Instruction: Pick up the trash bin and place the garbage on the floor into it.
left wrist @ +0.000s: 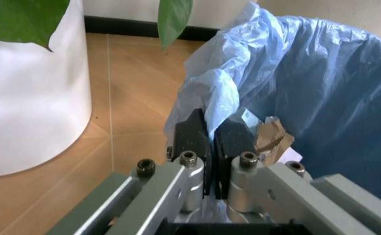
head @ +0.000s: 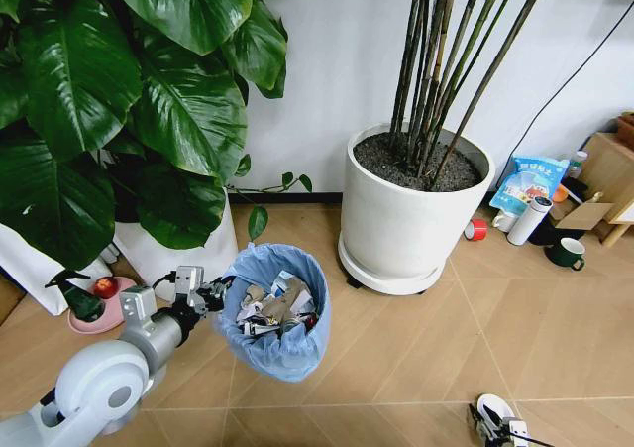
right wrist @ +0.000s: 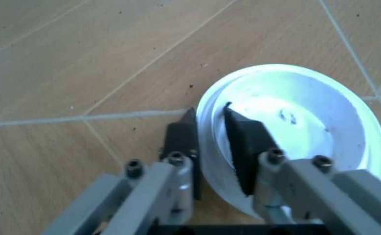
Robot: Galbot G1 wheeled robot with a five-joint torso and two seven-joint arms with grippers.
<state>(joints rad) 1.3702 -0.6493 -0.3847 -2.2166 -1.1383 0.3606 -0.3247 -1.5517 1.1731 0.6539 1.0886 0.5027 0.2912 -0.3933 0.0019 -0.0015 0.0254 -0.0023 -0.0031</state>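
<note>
So the left gripper [left wrist: 211, 142] has its fingers pinched on the near-left rim of the small round blue-bagged trash bin [head: 282, 343], already full of scraps. Near right, the right gripper [right wrist: 210, 147] clamps a white round disc [right wrist: 295, 122] on the tan wood floor [head: 416, 368].

The big white plant pot [head: 414, 209] with dark soil and thin stems stands against the wall. To its right lie a blue printed bag [head: 528, 182], a white flask [head: 529, 220], a small red can [head: 476, 229] and a dark green mug [head: 568, 254]. Far to its left, a pink dish [head: 96, 315] holds a red apple [head: 105, 287].
</note>
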